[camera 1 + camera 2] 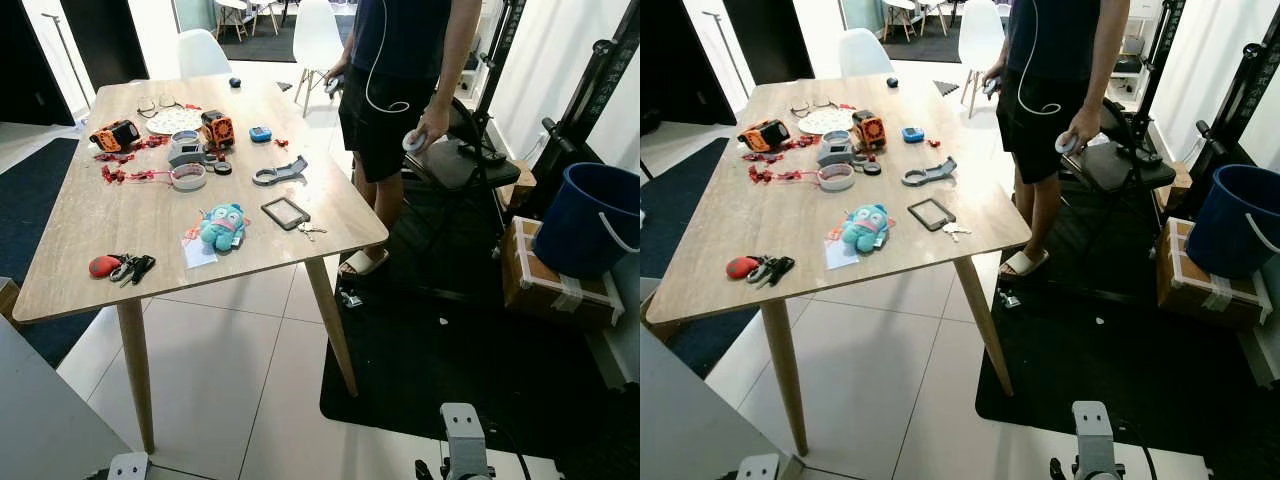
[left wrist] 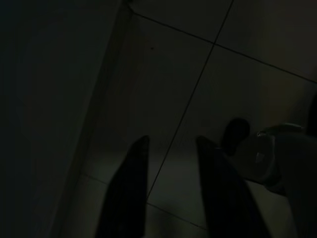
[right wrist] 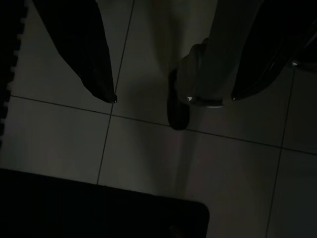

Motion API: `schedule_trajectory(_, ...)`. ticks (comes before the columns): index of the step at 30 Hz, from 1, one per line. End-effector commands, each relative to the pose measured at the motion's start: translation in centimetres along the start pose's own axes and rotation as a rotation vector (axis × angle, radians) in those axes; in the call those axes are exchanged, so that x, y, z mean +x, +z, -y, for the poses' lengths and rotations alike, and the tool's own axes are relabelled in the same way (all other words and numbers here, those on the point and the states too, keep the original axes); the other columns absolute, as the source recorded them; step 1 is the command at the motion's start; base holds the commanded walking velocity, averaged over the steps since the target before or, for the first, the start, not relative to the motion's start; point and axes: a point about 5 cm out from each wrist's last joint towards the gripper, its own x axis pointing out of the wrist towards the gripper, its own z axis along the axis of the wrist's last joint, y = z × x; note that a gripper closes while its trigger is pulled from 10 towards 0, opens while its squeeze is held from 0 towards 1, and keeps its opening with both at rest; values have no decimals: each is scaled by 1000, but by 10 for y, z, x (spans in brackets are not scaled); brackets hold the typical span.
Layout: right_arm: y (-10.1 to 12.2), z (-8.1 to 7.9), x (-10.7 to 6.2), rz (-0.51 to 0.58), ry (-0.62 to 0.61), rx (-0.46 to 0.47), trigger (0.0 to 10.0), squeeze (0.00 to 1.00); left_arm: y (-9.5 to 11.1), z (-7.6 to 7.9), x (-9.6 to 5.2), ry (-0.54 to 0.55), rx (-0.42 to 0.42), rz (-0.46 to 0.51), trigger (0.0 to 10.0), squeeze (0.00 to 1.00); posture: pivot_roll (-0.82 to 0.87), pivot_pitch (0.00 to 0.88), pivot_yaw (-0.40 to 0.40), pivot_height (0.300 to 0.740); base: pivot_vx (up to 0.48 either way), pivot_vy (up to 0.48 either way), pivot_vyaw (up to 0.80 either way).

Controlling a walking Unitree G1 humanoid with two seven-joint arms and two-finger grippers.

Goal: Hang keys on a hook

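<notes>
Lying near the desk's (image 1: 70,250) near-left corner, the keys (image 1: 130,267) with their red fob wait within reach. Both arms hang idle over floor tiles: left pincer (image 2: 171,191) and right pincer (image 3: 173,94) released, empty.

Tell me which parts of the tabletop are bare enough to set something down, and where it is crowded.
On the table, the widest bare stretch runs along the left edge, between the red ribbon clutter and the red-tagged keys. The near right corner, past the black frame and small keys, is also bare. The far left, around the tape rolls and orange tools, is crowded.
</notes>
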Motion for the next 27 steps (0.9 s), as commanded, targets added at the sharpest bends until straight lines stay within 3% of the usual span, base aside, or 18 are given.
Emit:
schedule_trajectory(1,-3,2,-1,-16,-8,14,10000,1000,2,5,1,-13,-11,6,10000,1000,-27,4,0,740,0,0,0)
schedule_trajectory(24,-8,5,-2,-35,-25,40,10000,1000,7,14,2,-50,36,8,10000,1000,-45,17,14,740,0,0,0)
schedule_trajectory(25,-9,6,-2,-40,-29,35,10000,455,7,16,3,-57,37,7,10000,1000,-45,17,13,740,0,0,0)
schedule_trajectory(26,-9,7,-2,-39,-29,43,10000,0,7,18,3,-75,29,4,10000,0,-48,19,12,740,0,0,0)
schedule_trajectory(27,-9,8,-2,-41,-28,47,10000,0,6,19,3,-84,35,2,10000,0,-48,19,12,740,0,0,0)
